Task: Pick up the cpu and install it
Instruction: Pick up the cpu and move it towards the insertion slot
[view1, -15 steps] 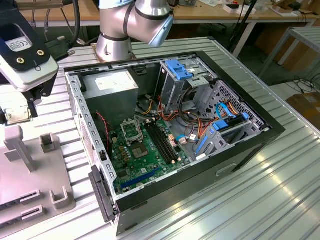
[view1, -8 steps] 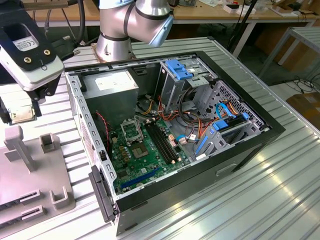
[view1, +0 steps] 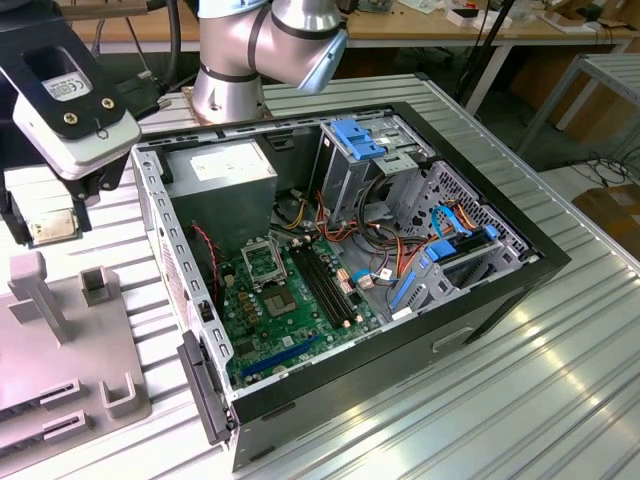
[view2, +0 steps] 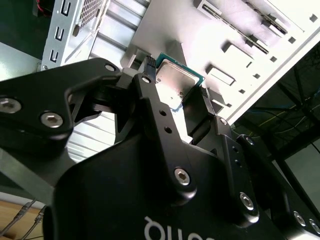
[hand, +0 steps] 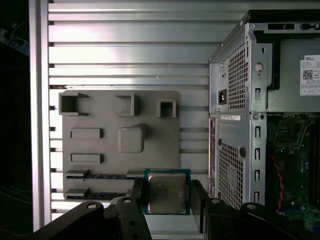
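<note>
cpu (hand: 167, 192): one, clamped between two jaws, outside one case (hand: 240, 125).

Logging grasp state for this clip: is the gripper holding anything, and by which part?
The gripper holds the cpu, its fingers clamped on two opposite edges, the metal top uncovered.

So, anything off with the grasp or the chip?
Nothing stands out. The cpu sits square in the hand, pinched at two opposite edges, above the grey fixture tray beside the open case. No visible damage.
</note>
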